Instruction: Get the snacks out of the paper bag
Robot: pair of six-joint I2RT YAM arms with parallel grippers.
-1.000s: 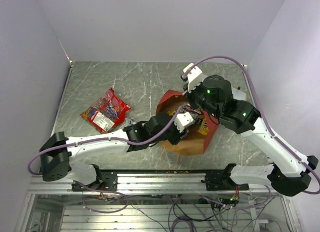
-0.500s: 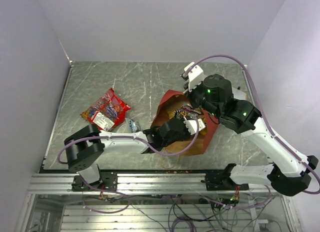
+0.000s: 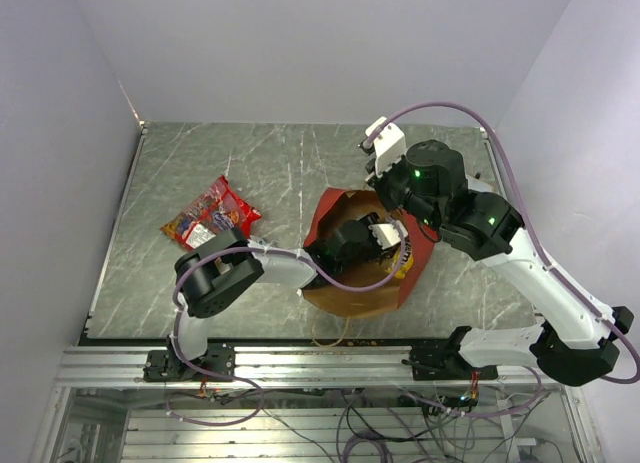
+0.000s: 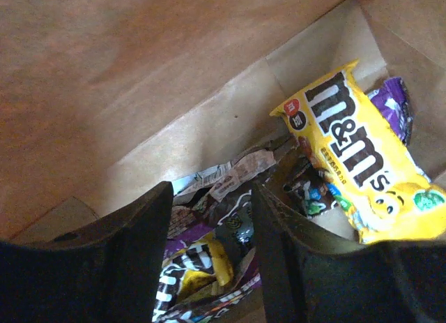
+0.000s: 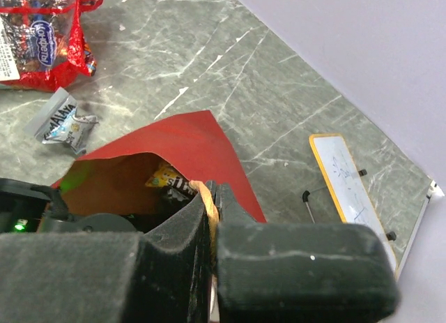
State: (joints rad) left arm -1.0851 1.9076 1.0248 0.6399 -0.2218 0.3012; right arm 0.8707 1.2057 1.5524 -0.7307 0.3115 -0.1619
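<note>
The left tool [image 4: 209,197] is deep inside the bag [image 3: 350,293]. Its two fingers stand apart and nothing is between them. Beyond the fingers, at the bottom of the bag, lie the snacks. A yellow packet [image 4: 355,155] is to the right of the right finger, not touching it, and it leans at an angle into the bag's corner. It is shiny, with big brown letters and a red mark near the top end. A purple wrapper [image 4: 397,103] shows from behind it, mostly hidden. In the gap between the fingers, but farther down, are some crumpled wrappers and a brown packet [image 4: 188,264] with white letters and some yellow on it.

The right tool [image 5: 211,197] is closed on the upper edge of the bag; a thin tan strip of paper is pinched between its fingers. The bag is brown with a red side panel and it stands open on the desk [image 3: 280,163], between the two arms.

Outside the bag, to its left on the desk, lie a red chip bag [image 3: 212,221] and, near it, a small silver packet [image 5: 63,121]. A white board [image 5: 345,176] with a tan rim lies on the other side.
</note>
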